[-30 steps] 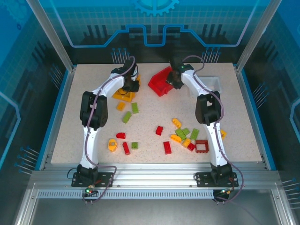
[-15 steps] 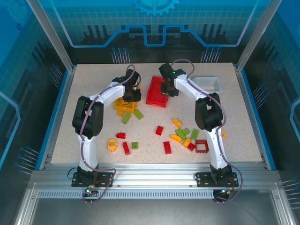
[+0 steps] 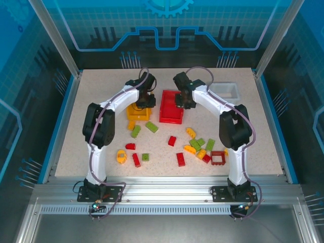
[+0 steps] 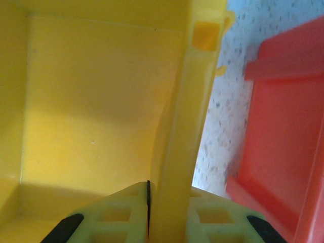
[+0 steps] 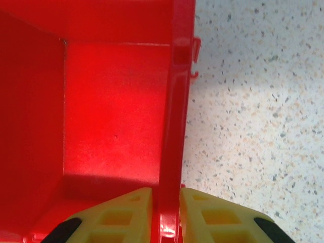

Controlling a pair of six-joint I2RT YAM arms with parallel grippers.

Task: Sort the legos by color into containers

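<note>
step: staging the containers, no sorting yet. each arm has a bin by one side wall, and the legos (image 3: 195, 144) lie loose on the table (image 3: 101, 126).
left gripper (image 4: 169, 223): jaws narrow, pinched on the right-hand wall of the yellow bin (image 4: 91, 101), one finger inside and one outside.
right gripper (image 5: 166, 217): jaws narrow, clamped the same way on the right-hand wall of the red bin (image 5: 111, 116).
yellow bin location: far-centre of the table, left of the red bin and just beside it. partly hidden under the left wrist in the top view.
red bin location: far-centre, between the yellow bin and the white bin (image 3: 225, 90), which sits well apart at the far right.
lego location: mostly on the near half. a mixed cluster sits near the right arm and a smaller group near the left arm. a few yellow and green pieces are just beside the yellow bin's near edge.
bin contents: no brick seen in the parts of either interior that show.
red bin axis: long axis runs near to far in the top view, mouth up. cannot tell which end is the sloped front.
yellow bin axis: mouth up, gripped wall runs away from the wrist camera. long axis unclear from above.
resting or lifted: cannot tell for either bin.
next move (judgement): settle both bins flat, open the jaws and rise straight off the walls so nothing tips, then go for bricks by colour.
risk (judgement): a thin-wall pinch could twist a bin on release.
</note>
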